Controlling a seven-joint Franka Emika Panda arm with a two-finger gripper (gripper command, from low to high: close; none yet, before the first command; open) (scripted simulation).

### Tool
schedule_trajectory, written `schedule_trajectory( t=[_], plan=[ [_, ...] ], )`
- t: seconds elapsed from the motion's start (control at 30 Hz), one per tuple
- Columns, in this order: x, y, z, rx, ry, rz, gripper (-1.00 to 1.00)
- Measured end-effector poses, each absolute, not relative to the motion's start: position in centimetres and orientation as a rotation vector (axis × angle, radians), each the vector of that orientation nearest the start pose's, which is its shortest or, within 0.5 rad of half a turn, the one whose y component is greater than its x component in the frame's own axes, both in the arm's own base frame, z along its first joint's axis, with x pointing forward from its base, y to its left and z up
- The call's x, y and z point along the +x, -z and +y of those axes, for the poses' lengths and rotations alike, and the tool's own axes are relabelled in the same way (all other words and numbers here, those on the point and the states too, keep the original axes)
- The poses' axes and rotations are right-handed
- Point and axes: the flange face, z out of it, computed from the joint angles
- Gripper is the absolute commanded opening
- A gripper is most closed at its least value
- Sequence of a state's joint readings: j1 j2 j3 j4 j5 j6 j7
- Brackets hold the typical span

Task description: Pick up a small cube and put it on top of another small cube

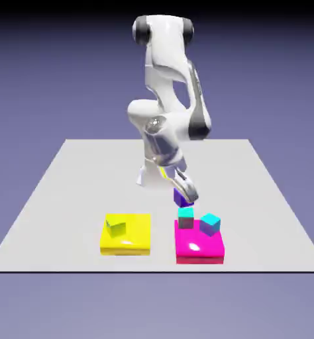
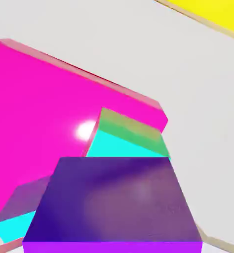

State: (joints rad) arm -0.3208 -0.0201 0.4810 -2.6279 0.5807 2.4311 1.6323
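Observation:
My gripper (image 1: 185,193) is shut on the small purple cube (image 1: 181,196) and holds it in the air. It hangs just above the other small cube (image 1: 185,217), which has a cyan top and a grey-mauve front and stands on the far left part of the magenta flat block (image 1: 199,246). The two cubes are apart. In the hand view the purple cube (image 2: 114,202) fills the bottom and hides my fingertips. A cyan-faced cube (image 2: 126,143) with a green side shows just beyond it, near a corner of the magenta block (image 2: 35,108).
An all-cyan cube (image 1: 210,224) stands corner-on on the magenta block, to the exterior view's right of the target cube. A yellow flat block (image 1: 126,237) with a yellow-green cube (image 1: 116,227) lies to the left. Another cyan-and-mauve cube (image 2: 15,217) shows at the hand view's lower left.

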Motion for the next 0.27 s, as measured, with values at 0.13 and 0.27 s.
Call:
schedule_trajectory(
  t=[0.13,0.27],
  plan=[
    [40.8,-25.2,6.1,-1.688,-0.552,2.505,1.0],
    [41.2,-30.5,5.0,-1.693,-0.551,2.504,1.0]
  ],
)
